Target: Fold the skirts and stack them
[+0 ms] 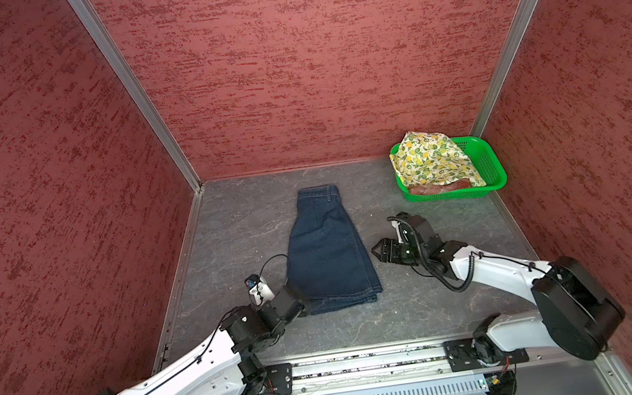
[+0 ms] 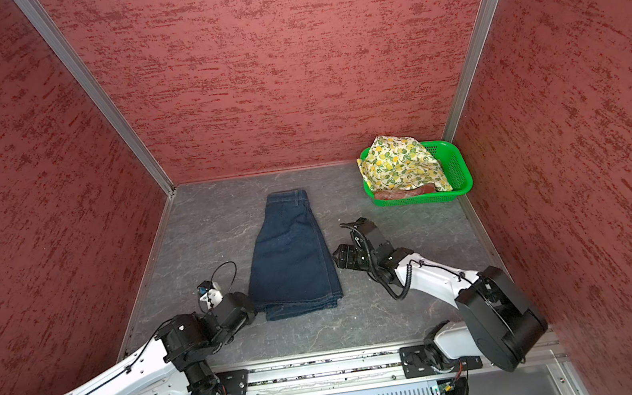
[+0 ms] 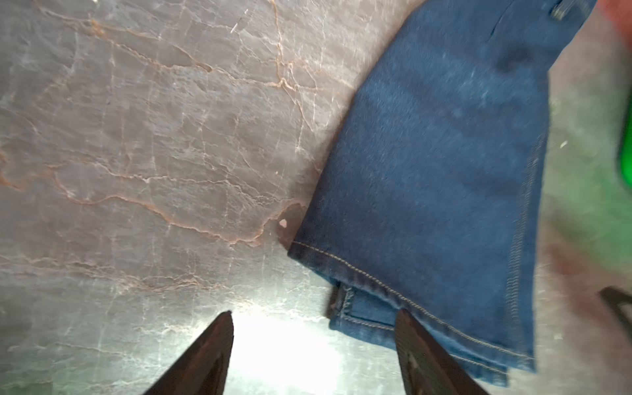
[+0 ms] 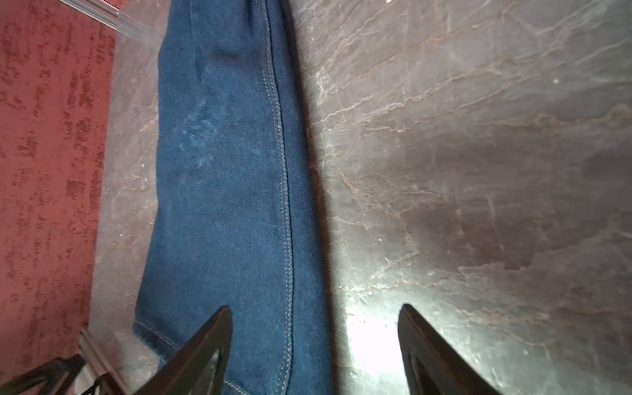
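**Denim skirt: hem-to-waist fold likely coming next**

On the tabletop (image 1: 426, 309) the denim skirt (image 1: 328, 251) is lying folded lengthwise. The lemon skirt (image 1: 431, 161) and plaid skirt (image 1: 439, 188) are sitting in the basket (image 1: 490, 165). Left claw (image 3: 314, 314) and right claw (image 4: 316, 307) are standing apart, empty, flanking the denim. Probably best: pinching every hem layer, lifting both sides evenly.

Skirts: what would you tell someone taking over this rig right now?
Left gripper: open, empty, at the near hem corner of the denim skirt.
Right gripper: open, empty, at its right edge.
Done: denim skirt lies flat on the table, apparently folded in half lengthwise.
Lemon-print skirt sits crumpled in the green basket, over a rust-red cloth, likely the plaid skirt.
To do: finish the denim fold, fold the other two, stack all three.
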You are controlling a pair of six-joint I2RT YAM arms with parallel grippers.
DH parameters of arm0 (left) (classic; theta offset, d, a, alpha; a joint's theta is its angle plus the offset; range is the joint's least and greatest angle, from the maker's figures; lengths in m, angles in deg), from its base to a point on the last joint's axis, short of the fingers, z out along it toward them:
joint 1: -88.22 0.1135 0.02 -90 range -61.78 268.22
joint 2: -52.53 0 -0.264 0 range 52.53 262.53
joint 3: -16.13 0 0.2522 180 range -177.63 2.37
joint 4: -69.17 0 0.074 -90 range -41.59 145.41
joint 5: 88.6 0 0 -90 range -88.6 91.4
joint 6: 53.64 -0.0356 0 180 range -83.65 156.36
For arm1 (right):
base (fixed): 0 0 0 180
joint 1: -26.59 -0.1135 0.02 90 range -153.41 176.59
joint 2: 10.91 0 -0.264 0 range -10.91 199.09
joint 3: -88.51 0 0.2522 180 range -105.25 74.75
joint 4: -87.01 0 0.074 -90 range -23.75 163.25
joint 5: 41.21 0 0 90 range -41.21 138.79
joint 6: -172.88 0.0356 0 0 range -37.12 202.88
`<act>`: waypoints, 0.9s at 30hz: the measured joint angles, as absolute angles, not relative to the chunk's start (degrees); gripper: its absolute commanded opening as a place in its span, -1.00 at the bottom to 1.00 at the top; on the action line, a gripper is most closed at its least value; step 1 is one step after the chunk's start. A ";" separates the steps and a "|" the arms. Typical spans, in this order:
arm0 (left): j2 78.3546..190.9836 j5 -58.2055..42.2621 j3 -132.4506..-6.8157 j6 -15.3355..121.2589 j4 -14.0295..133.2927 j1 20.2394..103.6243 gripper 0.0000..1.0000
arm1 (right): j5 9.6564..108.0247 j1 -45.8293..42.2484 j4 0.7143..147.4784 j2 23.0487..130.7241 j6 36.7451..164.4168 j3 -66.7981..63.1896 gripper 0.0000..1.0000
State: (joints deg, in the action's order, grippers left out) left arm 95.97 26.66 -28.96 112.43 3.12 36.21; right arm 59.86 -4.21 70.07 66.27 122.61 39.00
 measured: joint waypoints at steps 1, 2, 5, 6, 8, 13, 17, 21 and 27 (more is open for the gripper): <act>96.10 25.28 -28.75 111.69 3.73 38.88 0.50 | 59.64 -4.46 69.89 66.45 122.17 38.91 0.55; 96.60 23.84 -28.42 110.92 4.52 40.98 0.50 | 59.53 -4.65 69.89 66.56 121.84 38.91 0.55; 99.77 18.81 -26.84 107.69 7.69 46.79 0.51 | 59.38 -5.70 69.76 66.58 120.84 38.89 0.56; 101.23 16.75 -26.25 106.22 9.24 48.50 0.51 | 59.38 -6.03 69.74 66.58 120.46 38.89 0.56; 104.32 13.65 -25.40 103.93 12.10 50.94 0.52 | 59.40 -6.47 69.74 66.58 119.87 38.91 0.56; 111.16 7.57 -24.83 99.27 19.69 53.26 0.21 | 59.47 -6.75 69.72 66.58 119.07 38.89 0.59; 116.21 4.27 -24.66 96.82 25.09 53.44 -0.36 | 59.47 -6.75 69.67 66.58 119.07 38.91 0.60; 118.81 3.86 -24.48 96.21 28.12 50.66 -0.90 | 59.47 -6.44 69.41 66.54 119.35 38.89 0.60; 125.30 5.48 -28.48 97.37 30.20 39.56 -0.98 | 59.66 -1.59 67.12 63.37 119.44 38.04 0.62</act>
